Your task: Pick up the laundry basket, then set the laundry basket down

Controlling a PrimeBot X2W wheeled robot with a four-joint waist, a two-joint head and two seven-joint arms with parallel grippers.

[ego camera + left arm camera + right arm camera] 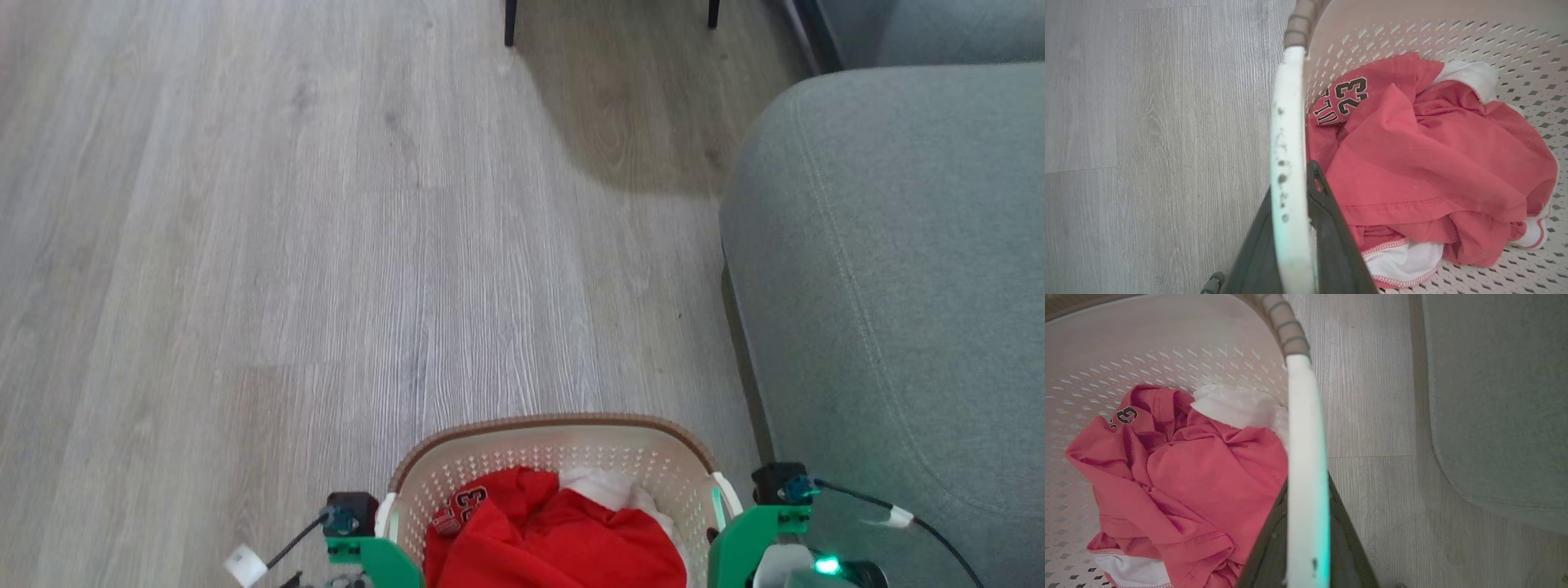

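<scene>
A: Jaws?
B: Clamped: left gripper point(1291, 185) on left handle point(1288, 122), right gripper point(1308, 486) on right handle point(1304, 416), pinching both.
A: Handling?
B: Looks light, stiff plastic, slick handles; soft red shirt point(563, 531) inside. Best held at both handles, level.
A: Location?
B: Shows laundry basket point(555, 422) between grippers, over floor point(326, 245), near sofa point(890, 286); lifted or not, cannot tell.

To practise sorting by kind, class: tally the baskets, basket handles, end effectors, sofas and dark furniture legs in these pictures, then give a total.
laundry basket: 1
handles, left handle and right handle: 2
end effectors, left end effector and right end effector: 2
sofa: 1
dark furniture legs: 2
Total: 8
</scene>
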